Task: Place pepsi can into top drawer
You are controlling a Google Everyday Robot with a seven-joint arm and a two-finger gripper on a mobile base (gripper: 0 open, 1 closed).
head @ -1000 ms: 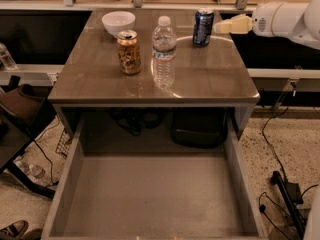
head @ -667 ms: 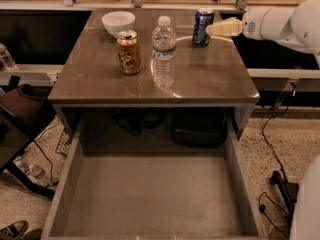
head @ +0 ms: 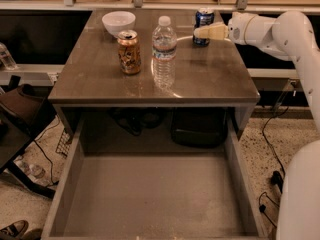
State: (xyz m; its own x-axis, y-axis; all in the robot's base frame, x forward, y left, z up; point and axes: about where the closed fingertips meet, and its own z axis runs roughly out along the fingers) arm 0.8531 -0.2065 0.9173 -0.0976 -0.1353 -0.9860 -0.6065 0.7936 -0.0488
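Observation:
The pepsi can (head: 203,20), dark blue with a silver top, stands upright at the back right of the tabletop (head: 210,79). My gripper (head: 202,32) reaches in from the right on a white arm, and its cream fingers lie across the front of the can's lower half. The top drawer (head: 150,199) is pulled out wide open below the table's front edge, grey-brown, with cables and a dark bag at its back.
A gold-brown can (head: 129,52) and a clear water bottle (head: 164,51) stand mid-table. A white bowl (head: 118,21) sits at the back left. Cables and a dark bag (head: 197,126) lie at the back of the drawer. A dark chair (head: 20,114) stands at left.
My gripper has moved left from beside the table's right edge up to the pepsi can. The can and the other objects have not moved.

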